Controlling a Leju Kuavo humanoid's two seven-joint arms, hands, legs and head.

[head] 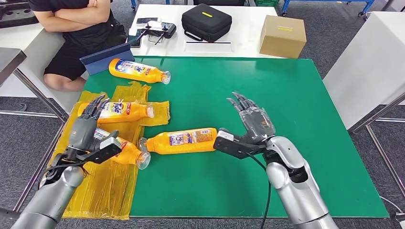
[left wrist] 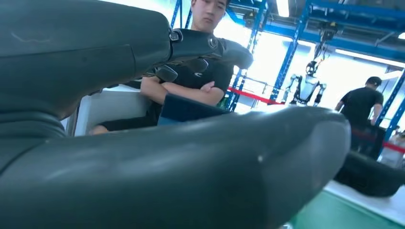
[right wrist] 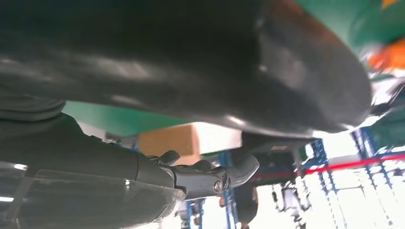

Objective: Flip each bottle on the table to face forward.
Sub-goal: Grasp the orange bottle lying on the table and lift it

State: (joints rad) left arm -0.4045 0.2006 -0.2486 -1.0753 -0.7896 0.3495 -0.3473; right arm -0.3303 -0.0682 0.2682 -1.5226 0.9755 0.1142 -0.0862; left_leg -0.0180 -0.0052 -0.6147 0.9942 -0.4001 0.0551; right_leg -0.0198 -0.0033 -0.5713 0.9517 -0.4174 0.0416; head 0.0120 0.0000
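Both hands open | left hand (head: 88, 126) over bottles | right hand (head: 252, 125) raised

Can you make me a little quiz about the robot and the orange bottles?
1. How many orange bottles lie on the table?
2. True or false: the right hand is gripping a bottle.
3. Which bottle lies off the yellow plastic sheet, nearest the right hand? A) the far bottle B) the middle bottle C) the Tole-label bottle

Key:
1. Four; the fourth bottle lies beside the right hand.
2. False; its fingers are spread above the green table.
3. B
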